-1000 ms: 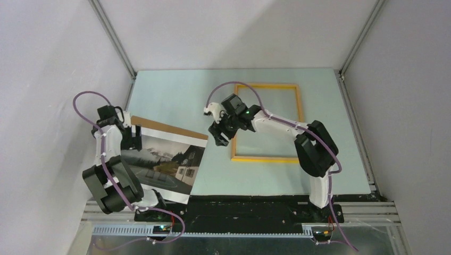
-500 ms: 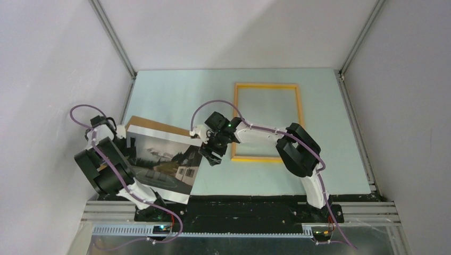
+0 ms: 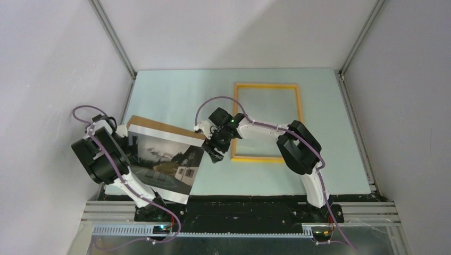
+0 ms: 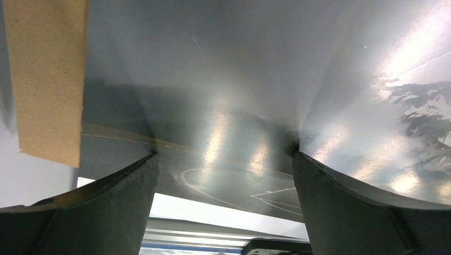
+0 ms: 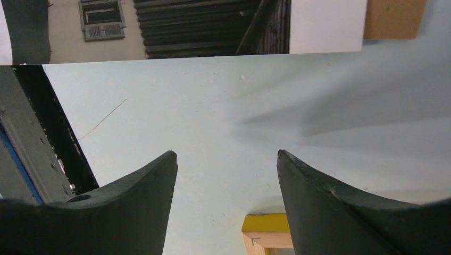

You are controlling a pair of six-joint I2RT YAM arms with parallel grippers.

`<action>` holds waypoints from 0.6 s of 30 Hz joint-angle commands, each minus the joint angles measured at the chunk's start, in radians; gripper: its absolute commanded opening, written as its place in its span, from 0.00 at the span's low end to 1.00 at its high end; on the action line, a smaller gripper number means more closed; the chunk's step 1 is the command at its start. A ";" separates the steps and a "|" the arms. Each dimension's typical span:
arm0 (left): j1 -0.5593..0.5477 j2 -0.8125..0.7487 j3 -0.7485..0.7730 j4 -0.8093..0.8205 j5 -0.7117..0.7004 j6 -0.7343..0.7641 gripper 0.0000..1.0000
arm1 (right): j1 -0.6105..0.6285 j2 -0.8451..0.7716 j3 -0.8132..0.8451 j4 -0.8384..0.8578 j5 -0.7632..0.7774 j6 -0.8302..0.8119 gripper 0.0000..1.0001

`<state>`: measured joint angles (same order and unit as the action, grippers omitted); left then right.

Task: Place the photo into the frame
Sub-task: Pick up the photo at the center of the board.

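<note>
Left end effector [image 4: 224, 159] and right end effector [image 5: 226, 156]: both released. Large dark-grey landscape photo print [image 3: 165, 162] likely light, floppy; grip upper white border [image 3: 165, 134].

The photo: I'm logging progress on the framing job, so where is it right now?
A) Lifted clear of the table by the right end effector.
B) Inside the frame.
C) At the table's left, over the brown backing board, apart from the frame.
C: the photo lies at the left over the brown backing board, while the frame sits apart to its right with only table showing through its pane.
</note>
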<state>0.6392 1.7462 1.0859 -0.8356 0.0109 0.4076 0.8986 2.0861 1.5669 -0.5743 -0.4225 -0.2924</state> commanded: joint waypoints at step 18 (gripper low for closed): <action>-0.330 0.115 0.169 0.088 -0.171 -0.026 0.97 | -0.074 0.046 0.080 -0.027 -0.042 0.052 0.73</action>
<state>0.3534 1.8233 1.2007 -0.7914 -0.0963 0.3901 0.8291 2.1323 1.5993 -0.5961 -0.4599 -0.2543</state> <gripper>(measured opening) 0.972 0.729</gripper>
